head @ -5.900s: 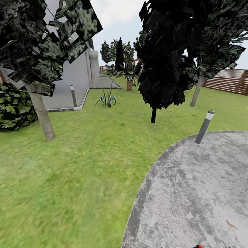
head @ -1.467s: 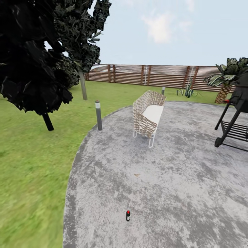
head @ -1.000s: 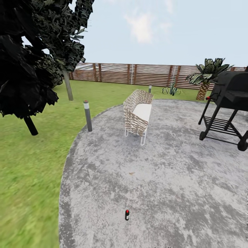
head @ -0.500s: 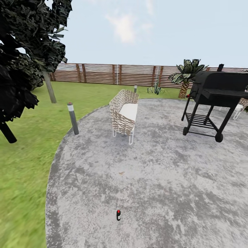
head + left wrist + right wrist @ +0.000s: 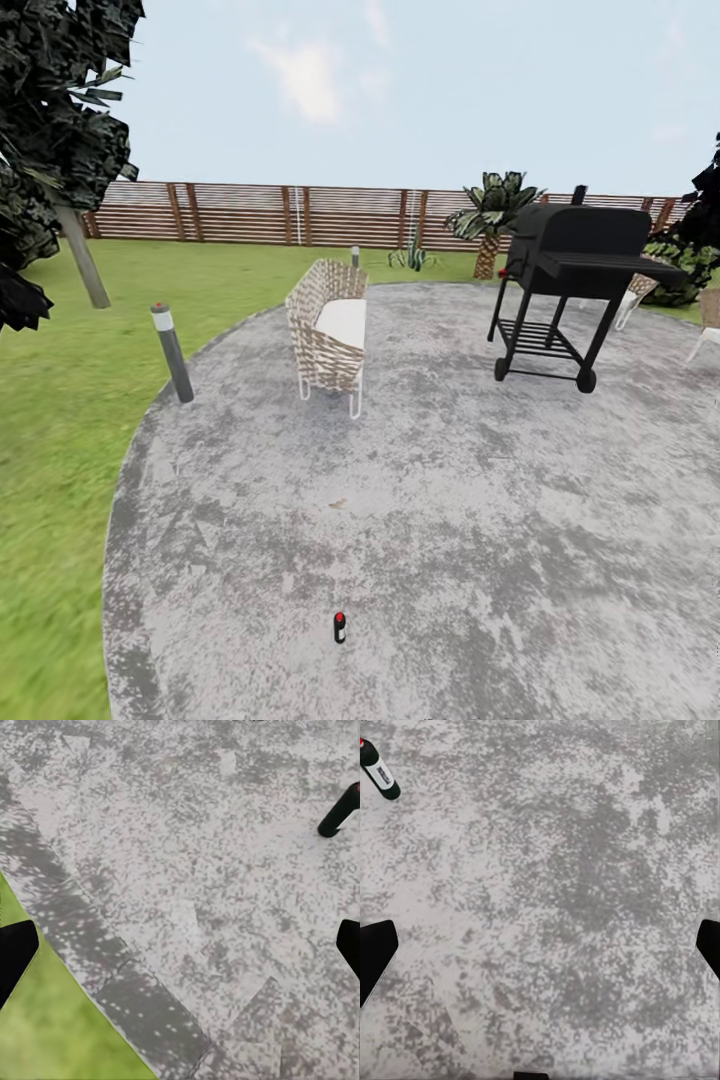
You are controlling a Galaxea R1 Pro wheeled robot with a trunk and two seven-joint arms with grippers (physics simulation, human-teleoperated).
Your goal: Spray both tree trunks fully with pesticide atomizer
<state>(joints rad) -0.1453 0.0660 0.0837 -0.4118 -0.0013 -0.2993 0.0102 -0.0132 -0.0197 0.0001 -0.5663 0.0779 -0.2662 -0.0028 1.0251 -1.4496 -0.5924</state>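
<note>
The small black spray bottle [image 5: 340,627] with its red top stands upright on the grey stone paving [image 5: 480,520], near the paving's closest edge and well in from the grass [image 5: 60,420] on the left. The left wrist view shows the bottle [image 5: 339,811] leaning across a corner of the frame, with the paving's curved border and a strip of grass below it. That gripper [image 5: 180,949] has its two dark fingertips [image 5: 15,956] far apart at the frame's sides, holding nothing. In the right wrist view the bottle [image 5: 379,771] shows its white label, lying over bare stone; the right gripper [image 5: 540,949] is likewise spread wide and empty, its fingertips [image 5: 375,956] at the frame's sides.

Farther out, a short post light [image 5: 172,352] stands at the left edge of the paving. A wicker chair [image 5: 326,335] with a white cushion sits on the stone just beyond, and a black barbecue grill [image 5: 575,280] on wheels stands to its right. A pale tree trunk [image 5: 83,258] rises from the lawn at far left under dark leaves. At the back, a small palm [image 5: 492,220] stands before the brown slatted fence [image 5: 280,214].
</note>
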